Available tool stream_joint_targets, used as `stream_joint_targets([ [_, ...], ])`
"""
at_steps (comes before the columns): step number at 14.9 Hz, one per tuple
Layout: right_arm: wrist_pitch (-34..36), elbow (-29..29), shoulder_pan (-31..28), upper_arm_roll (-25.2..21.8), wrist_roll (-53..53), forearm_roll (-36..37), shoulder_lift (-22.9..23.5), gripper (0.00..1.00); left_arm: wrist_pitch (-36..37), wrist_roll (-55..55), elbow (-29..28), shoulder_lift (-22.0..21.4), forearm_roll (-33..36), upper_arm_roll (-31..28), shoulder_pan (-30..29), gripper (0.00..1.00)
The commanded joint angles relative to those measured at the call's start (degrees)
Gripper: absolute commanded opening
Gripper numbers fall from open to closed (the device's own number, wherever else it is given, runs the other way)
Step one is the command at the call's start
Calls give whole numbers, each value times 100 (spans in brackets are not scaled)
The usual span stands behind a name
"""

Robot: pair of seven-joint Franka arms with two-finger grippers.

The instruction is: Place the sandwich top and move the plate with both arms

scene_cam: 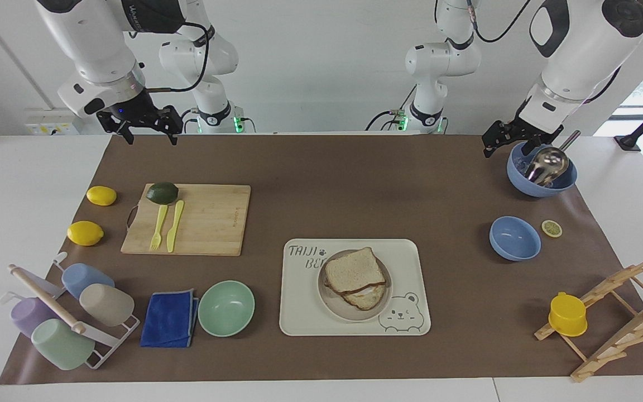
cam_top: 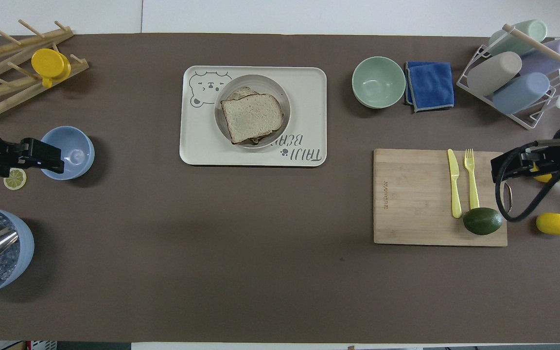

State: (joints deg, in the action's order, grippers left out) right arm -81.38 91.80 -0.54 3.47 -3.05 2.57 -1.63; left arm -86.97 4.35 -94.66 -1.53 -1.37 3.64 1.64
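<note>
The sandwich top [scene_cam: 354,272] [cam_top: 251,116], a pale speckled slice with a brown crust, lies on another slice on the round beige-grey plate [scene_cam: 330,302] [cam_top: 272,85]. A bit of white filling shows between the slices. The plate sits on the cream bear-printed tray [scene_cam: 299,312] [cam_top: 197,146]. My right gripper [scene_cam: 151,135] [cam_top: 511,167] hangs open and empty over the mat's edge by the cutting board. My left gripper [scene_cam: 504,144] [cam_top: 42,156] hangs open and empty above the table near the small blue bowl. Both are far from the plate.
A bamboo cutting board [scene_cam: 210,220] carries an avocado, a yellow fork and a knife; two lemons [scene_cam: 85,233] lie beside it. A mint bowl [scene_cam: 226,307], a blue cloth and a cup rack stand beside the tray. Two blue bowls [scene_cam: 514,238], a lemon slice and a wooden rack with a yellow cup stand at the left arm's end.
</note>
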Motion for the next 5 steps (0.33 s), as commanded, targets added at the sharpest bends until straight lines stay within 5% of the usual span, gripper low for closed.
stream_joint_targets([
  [1, -36, 39, -60, 13, 165, -160, -65, 100, -48, -101, 18, -41, -74, 58, -103, 100],
  [5, -19, 39, -51, 31, 173, -178, -65, 100, -48, -101, 0, -50, -91, 58, -129, 100],
])
